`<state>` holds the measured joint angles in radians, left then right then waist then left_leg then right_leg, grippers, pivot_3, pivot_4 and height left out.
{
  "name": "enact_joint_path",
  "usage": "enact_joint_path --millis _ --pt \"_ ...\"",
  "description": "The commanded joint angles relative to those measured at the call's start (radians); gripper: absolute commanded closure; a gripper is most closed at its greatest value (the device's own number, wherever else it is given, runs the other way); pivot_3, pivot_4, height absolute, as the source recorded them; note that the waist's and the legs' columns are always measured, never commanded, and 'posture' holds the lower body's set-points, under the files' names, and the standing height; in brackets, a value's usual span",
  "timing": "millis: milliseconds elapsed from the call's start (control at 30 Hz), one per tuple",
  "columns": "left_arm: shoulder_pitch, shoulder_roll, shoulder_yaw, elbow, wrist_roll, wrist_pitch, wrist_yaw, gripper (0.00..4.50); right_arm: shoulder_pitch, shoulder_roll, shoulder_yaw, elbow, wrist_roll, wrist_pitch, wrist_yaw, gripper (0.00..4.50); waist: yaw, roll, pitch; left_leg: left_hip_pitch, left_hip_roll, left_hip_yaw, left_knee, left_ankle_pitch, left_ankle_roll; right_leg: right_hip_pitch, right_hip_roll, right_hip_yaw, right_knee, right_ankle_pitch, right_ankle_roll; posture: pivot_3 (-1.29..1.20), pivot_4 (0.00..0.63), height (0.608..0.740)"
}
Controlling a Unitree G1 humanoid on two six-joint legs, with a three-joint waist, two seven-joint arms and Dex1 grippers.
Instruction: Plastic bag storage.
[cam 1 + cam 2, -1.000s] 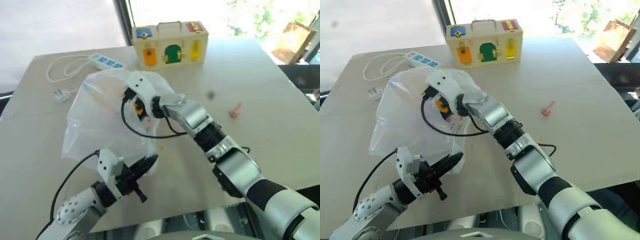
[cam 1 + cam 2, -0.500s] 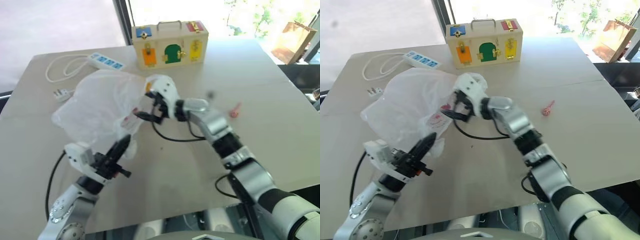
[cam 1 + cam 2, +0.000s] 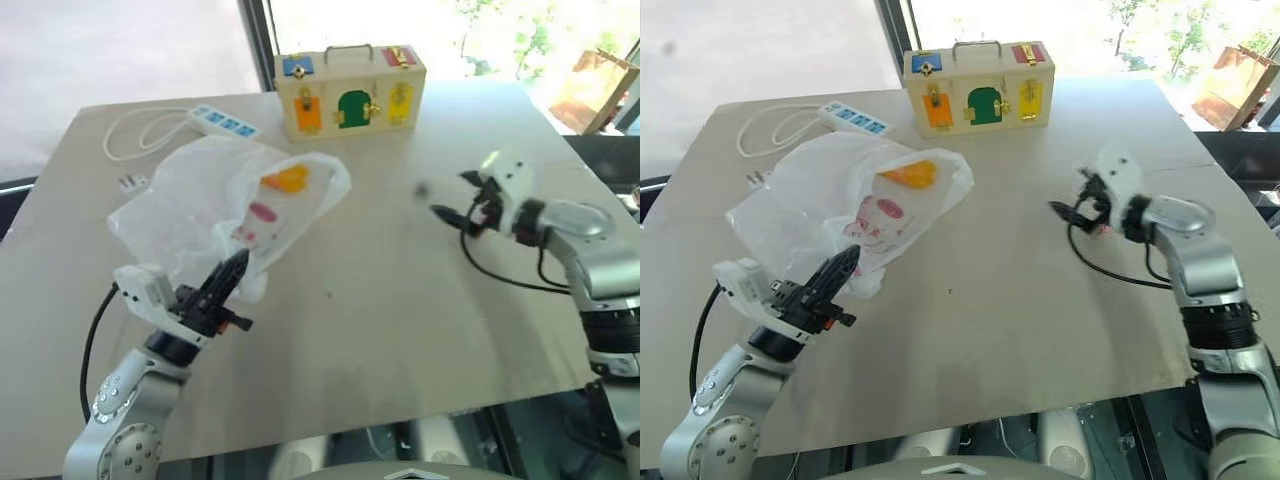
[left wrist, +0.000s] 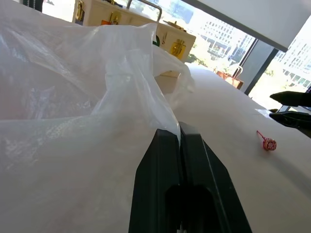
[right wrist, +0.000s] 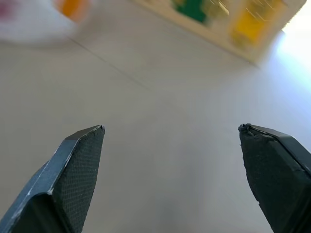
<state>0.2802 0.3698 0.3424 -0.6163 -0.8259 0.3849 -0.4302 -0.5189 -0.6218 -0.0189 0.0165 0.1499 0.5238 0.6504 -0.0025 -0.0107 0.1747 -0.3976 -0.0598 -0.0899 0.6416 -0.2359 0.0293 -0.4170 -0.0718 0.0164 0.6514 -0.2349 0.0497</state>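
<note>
On the tabletop (image 3: pixel 400 300), left side: plastic bag (image 3: pixel 215 205), orange item inside, near edge pinched in shut left claw (image 3: pixel 232 275). Right claw (image 3: pixel 1072 205) spread wide, empty, well apart. Risk: thin film slipping or tearing under a hard tug; contents spilling from the slack mouth.

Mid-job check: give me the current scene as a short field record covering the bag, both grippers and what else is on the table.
plastic bag: crumpled on the table's left side, an orange item showing through it
left gripper: shut on the bag's near edge
right gripper: open, empty, over the table's right side, apart from the bag
wooden box: upright at the far edge, coloured latch panels
power strip: far left, cord coiled beside it
small pink item: on the table, near the right gripper
table: bare in the middle
</note>
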Motion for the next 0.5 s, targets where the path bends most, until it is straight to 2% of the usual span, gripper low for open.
enact_joint_path --millis 33,133,300,500 --pt "-0.027 0.018 -0.009 -0.014 0.005 0.008 0.009 4.50 0.010 0.054 -0.092 -0.012 -0.023 0.099 -0.182 0.05 -0.007 0.000 0.000 0.000 0.001 0.001 0.000 0.000 0.000 0.000 0.000 0.001 0.000 0.000 0.000 0.00 0.150 0.739" --pt "-0.041 0.023 -0.013 -0.011 0.005 0.017 0.010 4.50 0.016 0.132 -0.128 -0.019 -0.023 0.181 -0.294 0.05 -0.011 0.000 0.000 0.001 0.003 0.002 0.000 0.000 0.000 0.000 0.000 0.002 0.001 0.000 0.000 0.00 0.150 0.739" --pt "-0.046 0.022 -0.022 -0.012 0.014 0.020 0.014 4.50 -0.014 0.262 -0.183 0.005 0.030 0.272 -0.387 0.05 -0.011 0.000 0.000 0.001 0.003 0.002 0.000 0.000 0.000 0.000 0.001 0.002 0.001 0.000 -0.001 0.00 0.150 0.739" --pt "-0.030 0.018 -0.017 -0.028 0.016 0.014 0.026 4.50 0.017 0.294 -0.141 -0.004 0.012 0.310 -0.427 0.05 -0.006 0.000 0.000 0.001 0.001 0.001 0.000 0.000 0.001 0.000 0.002 0.000 0.000 0.000 -0.001 0.00 0.150 0.739"
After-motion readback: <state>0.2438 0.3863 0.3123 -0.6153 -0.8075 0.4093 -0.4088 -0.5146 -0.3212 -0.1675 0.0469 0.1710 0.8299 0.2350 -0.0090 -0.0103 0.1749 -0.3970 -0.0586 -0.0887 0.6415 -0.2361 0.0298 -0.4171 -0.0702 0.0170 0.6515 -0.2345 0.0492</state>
